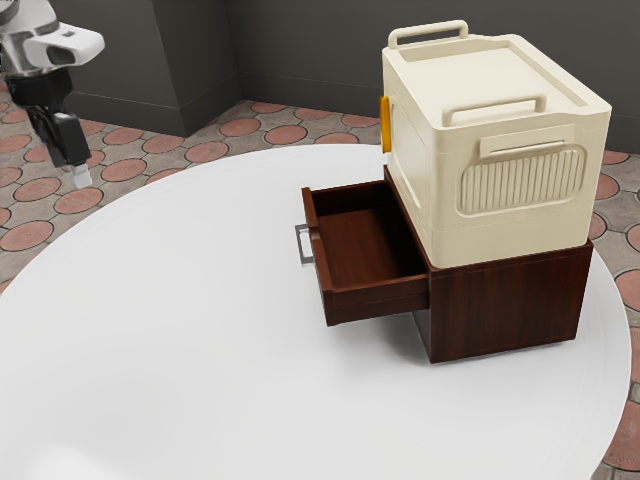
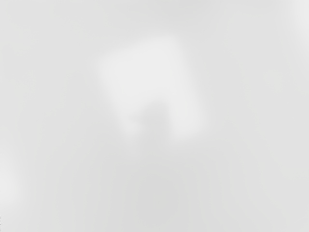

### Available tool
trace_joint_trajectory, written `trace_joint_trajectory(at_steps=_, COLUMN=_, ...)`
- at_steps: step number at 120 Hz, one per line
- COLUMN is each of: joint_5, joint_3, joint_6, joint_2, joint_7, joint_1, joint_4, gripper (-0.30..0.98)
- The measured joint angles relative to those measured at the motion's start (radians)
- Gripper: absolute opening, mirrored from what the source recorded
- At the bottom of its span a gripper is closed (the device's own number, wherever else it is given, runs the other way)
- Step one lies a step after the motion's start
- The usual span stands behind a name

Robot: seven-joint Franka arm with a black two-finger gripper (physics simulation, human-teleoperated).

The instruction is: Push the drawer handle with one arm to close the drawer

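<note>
My gripper (image 1: 80,178) hangs at the exterior view's upper left, well apart from the drawer; whether its fingers are parted I cannot tell. The dark brown drawer (image 1: 365,245) is pulled out of its wooden cabinet (image 1: 510,300), toward the exterior view's left. On the drawer's front is a grey metal handle (image 1: 304,245), which nothing touches. In the wrist view the white tabletop (image 2: 231,183) lies under my hand, with a paler patch on it.
A cream box (image 1: 500,150) with top handles and an orange latch (image 1: 385,125) stands on the cabinet. The round white table (image 1: 180,330) stretches between my gripper and the drawer, its curved edge near the gripper.
</note>
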Motion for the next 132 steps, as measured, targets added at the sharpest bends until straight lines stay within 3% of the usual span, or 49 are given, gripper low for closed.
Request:
trace_joint_trajectory(at_steps=32, joint_5=0.001, joint_3=-0.051, joint_6=0.098, joint_2=-0.024, joint_7=-0.086, joint_1=-0.031, joint_4=-0.134, gripper=0.68)
trace_joint_trajectory(at_steps=55, joint_5=0.026, joint_3=-0.066, joint_6=0.241, joint_2=0.110, joint_7=-0.161, joint_1=-0.036, joint_4=-0.245, gripper=0.22)
trace_joint_trajectory(at_steps=75, joint_5=0.077, joint_3=-0.065, joint_6=0.446, joint_2=0.228, joint_7=-0.162, joint_1=-0.046, joint_4=-0.253, gripper=0.02)
trace_joint_trajectory(at_steps=132, joint_5=0.100, joint_3=-0.130, joint_6=0.764, joint_2=0.323, joint_7=-0.119, joint_1=-0.067, joint_4=-0.297, gripper=-0.09)
